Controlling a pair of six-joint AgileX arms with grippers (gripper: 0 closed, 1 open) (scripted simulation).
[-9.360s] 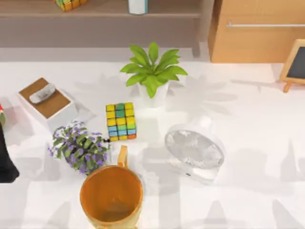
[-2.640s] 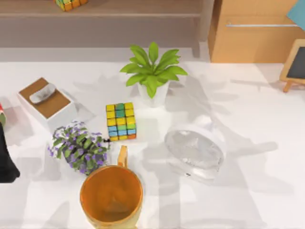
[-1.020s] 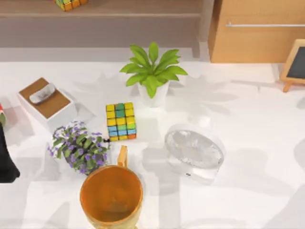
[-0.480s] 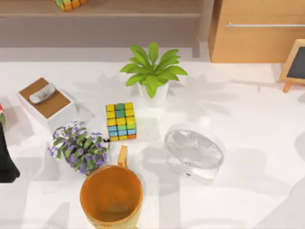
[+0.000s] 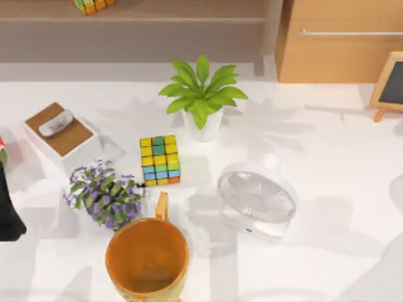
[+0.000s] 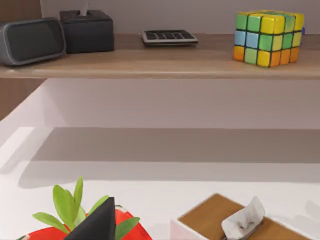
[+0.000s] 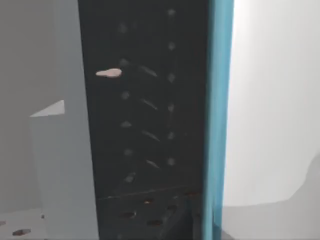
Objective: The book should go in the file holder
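A potted plant [image 5: 201,94], colour cube [image 5: 160,160], fan [image 5: 257,196] and orange cup [image 5: 147,257] crowd mid-table [image 5: 334,163]; the right side lies open up to the far blackboard [image 5: 391,85].

matt teal book [image 7: 216,120] cover beside a dark perforated metal-looking file holder [image 7: 145,125]; wooden shelf [image 6: 160,62].
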